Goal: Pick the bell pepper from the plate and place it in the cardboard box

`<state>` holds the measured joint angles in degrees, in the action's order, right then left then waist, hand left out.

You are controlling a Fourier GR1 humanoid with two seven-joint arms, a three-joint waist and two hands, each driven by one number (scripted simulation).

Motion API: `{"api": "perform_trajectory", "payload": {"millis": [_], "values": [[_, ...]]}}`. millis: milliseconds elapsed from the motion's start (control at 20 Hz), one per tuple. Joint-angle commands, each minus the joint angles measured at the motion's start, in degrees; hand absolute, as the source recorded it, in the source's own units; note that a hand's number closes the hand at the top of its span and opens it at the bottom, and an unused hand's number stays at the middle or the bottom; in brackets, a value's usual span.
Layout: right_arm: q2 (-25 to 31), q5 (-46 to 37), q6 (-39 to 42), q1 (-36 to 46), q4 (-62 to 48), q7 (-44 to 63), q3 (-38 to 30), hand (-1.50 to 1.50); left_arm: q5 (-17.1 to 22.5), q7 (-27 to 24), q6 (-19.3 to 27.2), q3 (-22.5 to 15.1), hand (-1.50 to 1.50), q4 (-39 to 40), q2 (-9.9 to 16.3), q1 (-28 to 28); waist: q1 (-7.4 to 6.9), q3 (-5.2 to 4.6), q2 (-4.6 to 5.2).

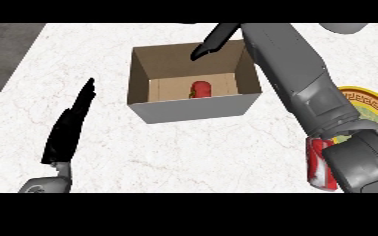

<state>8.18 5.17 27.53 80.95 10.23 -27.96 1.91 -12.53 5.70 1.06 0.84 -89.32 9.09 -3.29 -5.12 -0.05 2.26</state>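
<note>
Bell pepper [200, 89] on box [144, 67] floor by box's near wall; placing done; right hand [214, 42] fingers straight, holding nothing, above; next: withdraw clear of rim; left hand [70, 125] flat, resting.

One cardboard box [193, 107], one bell pepper [201, 88], one plate [363, 98], one can [319, 162].

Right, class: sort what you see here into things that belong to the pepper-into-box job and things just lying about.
Job:
bell pepper, inside the box
cardboard box
plate
right hand, above the box

Lying about:
red can
left hand, resting open
</note>
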Motion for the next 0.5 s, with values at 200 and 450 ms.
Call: {"api": "perform_trajectory", "payload": {"millis": [200, 450], "values": [[10.8, 3.1, 4.8, 2.1, -4.2, 1.8, -4.5, -1.50, -0.8, -1.6, 0.0, -1.0, 0.00, 0.0, -0.2, -1.1, -2.42, 0.06, 1.49], [15.7, 1.4, 8.9, -0.3, -3.8, -1.5, -3.2, -1.50, -0.9, -2.7, -0.7, -2.3, 0.00, 0.0, -0.7, -1.0, -3.90, 0.19, 2.73]]}}
